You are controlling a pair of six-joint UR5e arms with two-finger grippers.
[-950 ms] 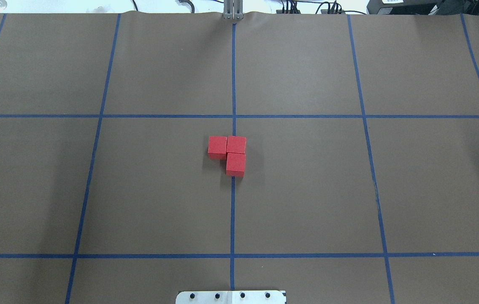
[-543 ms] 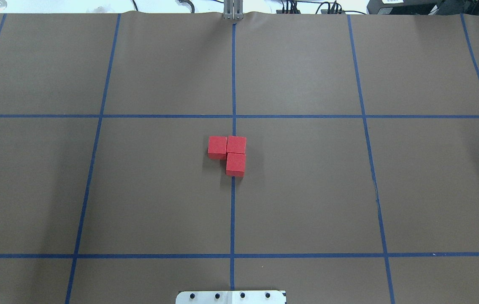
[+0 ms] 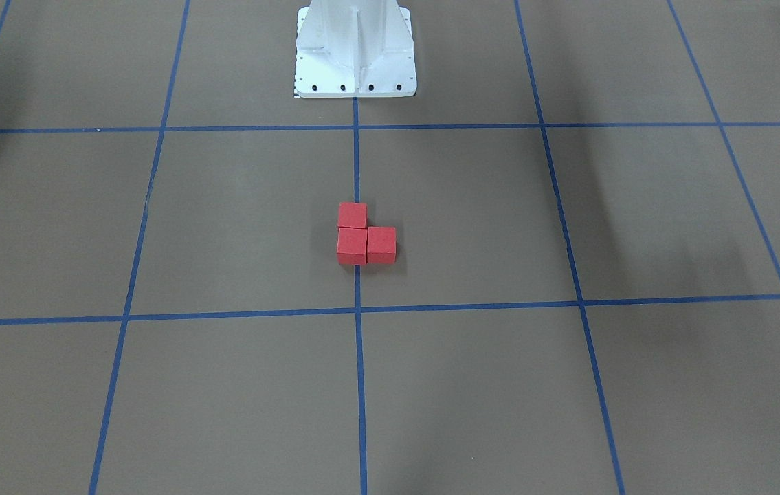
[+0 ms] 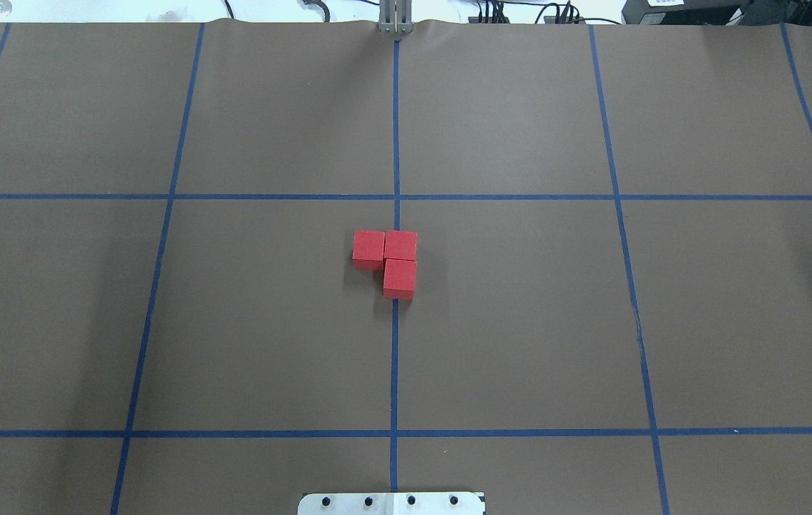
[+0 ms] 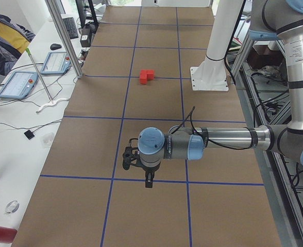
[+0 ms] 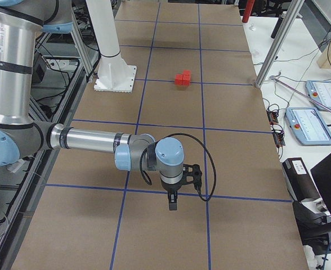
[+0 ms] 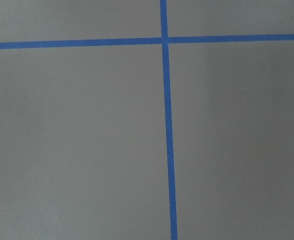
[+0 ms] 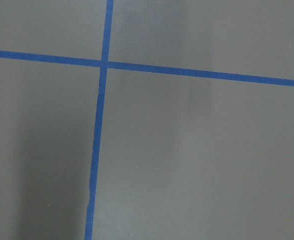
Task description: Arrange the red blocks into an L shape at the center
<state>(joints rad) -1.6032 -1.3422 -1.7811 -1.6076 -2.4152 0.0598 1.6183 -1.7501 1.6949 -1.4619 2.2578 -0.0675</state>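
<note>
The three red blocks point(image 4: 385, 261) lay flat on my brown surface point(image 4: 520, 322) at the center point(image 4: 395, 214), pressed face to face in an L. Two of them sat in a row on the middle tape line point(image 4: 394, 357), one nearer my base point(image 3: 355, 51) and one farther out. The third touched the farther one on my left side, just off the line. All three lay in the middle band of the grid, between the two cross lines, and my white base stood well apart from them on the same middle line. Both tools were well apart from the blocks. My left tool point(image 5: 148, 181) hung pointing down over the surface toward my left end, high above a cross line of tape. Its wrist camera saw only brown covering and a crossing of blue lines. My right tool point(image 6: 172, 202) hung the same way toward my right end, pointing down just beside a cross line, and its camera likewise showed brown covering and a tape crossing. Each tool appeared only in a side view, so I could not tell whether either was open or closed. Beyond the far edge of the surface a person point(image 5: 2, 36) in a yellow top sat beside two tablets point(image 5: 17, 85).
</note>
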